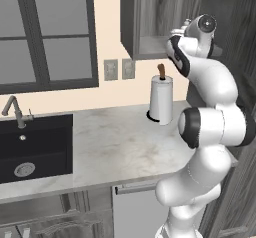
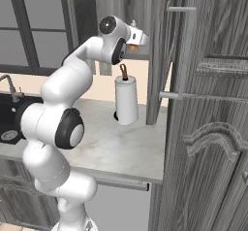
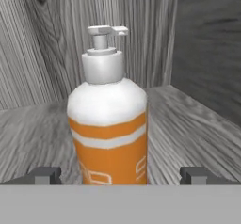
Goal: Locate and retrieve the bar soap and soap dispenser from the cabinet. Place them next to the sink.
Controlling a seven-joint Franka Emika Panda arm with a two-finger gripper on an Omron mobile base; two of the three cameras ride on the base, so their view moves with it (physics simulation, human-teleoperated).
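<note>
The soap dispenser point(image 3: 109, 124), an orange bottle with a white band and white pump top, stands upright on the grey shelf of the cabinet point(image 3: 197, 119). My gripper point(image 3: 120, 175) is open, one fingertip on each side of the bottle's base and neither touching it. From the right base view a sliver of the orange soap dispenser point(image 2: 133, 44) peeks out past my hand inside the cabinet point(image 2: 109, 11). The left base view has the cabinet point(image 1: 145, 12) above the counter and the black sink point(image 1: 35, 149) at the far left. The bar soap is out of view.
A white paper-towel roll point(image 1: 161, 101) with a brown knob stands on the marble counter point(image 1: 115, 142) under the cabinet. The open cabinet door point(image 2: 162, 55) hangs right of my arm. A tall wood-grain unit point(image 2: 213, 128) fills the right side. The faucet point(image 1: 15, 111) is behind the sink.
</note>
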